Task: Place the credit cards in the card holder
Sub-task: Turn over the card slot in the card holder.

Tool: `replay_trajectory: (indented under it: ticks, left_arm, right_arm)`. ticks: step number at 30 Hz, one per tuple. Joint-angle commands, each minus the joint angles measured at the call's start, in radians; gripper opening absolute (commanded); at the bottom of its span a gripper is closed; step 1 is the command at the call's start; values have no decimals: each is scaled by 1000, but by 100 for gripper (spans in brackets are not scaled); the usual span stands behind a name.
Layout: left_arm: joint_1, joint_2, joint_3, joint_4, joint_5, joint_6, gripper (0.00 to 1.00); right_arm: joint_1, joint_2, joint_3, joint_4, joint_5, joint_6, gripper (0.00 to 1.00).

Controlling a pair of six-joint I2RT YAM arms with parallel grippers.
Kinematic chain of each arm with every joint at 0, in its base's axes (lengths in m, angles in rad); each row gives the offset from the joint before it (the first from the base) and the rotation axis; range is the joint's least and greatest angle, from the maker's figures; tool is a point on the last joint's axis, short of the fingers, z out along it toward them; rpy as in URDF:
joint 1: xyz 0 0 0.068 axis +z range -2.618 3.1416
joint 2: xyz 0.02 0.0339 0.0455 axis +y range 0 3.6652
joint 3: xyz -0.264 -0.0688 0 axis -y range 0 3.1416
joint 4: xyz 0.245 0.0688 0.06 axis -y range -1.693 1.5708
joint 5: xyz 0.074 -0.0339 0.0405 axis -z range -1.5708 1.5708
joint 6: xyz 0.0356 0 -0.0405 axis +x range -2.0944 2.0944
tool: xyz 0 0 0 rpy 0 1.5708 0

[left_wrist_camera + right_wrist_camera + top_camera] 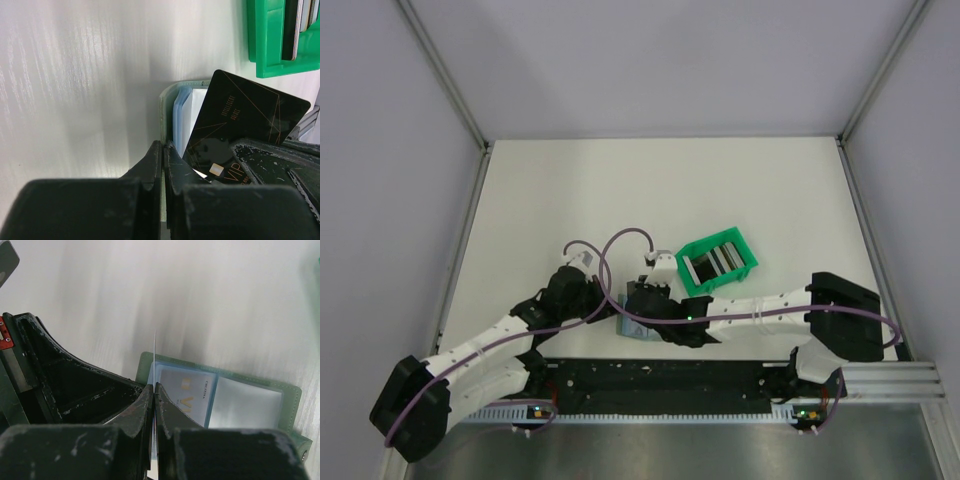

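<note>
The grey-green card holder [632, 330] lies open between the two arms, its light blue sleeves [181, 107] showing. My left gripper [163, 145] is shut on the holder's green edge [167, 100]. A black credit card [245, 115] with gold lettering is tilted over the sleeves, and my right gripper [153, 386] is shut on it. In the right wrist view that card shows edge-on as a thin white line [155, 347]. One pale card [187, 395] sits inside a sleeve of the holder [225, 373]. Further cards [712, 262] stand in the green bin.
The bright green plastic bin [720, 284] stands just right of the holder, also seen at the top right of the left wrist view as the bin [262, 45]. Both grippers crowd closely together over the holder. Metal frame rails run along the table's sides and near edge.
</note>
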Motion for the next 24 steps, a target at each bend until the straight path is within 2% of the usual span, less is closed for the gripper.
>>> replay_trajectory:
  ticks: [1,18,24]
  left_arm:
    - [3,-12,-5,50,-1,-6,0]
    - [5,-3,-5,56,-3,-6,0]
    - [3,-3,-2,53,-3,-3,0]
  right_arm:
    - [17,-2,48,13,11,9,0]
    - [15,-22,18,80,2,0,0]
    - [17,16,42,59,-11,-8,0]
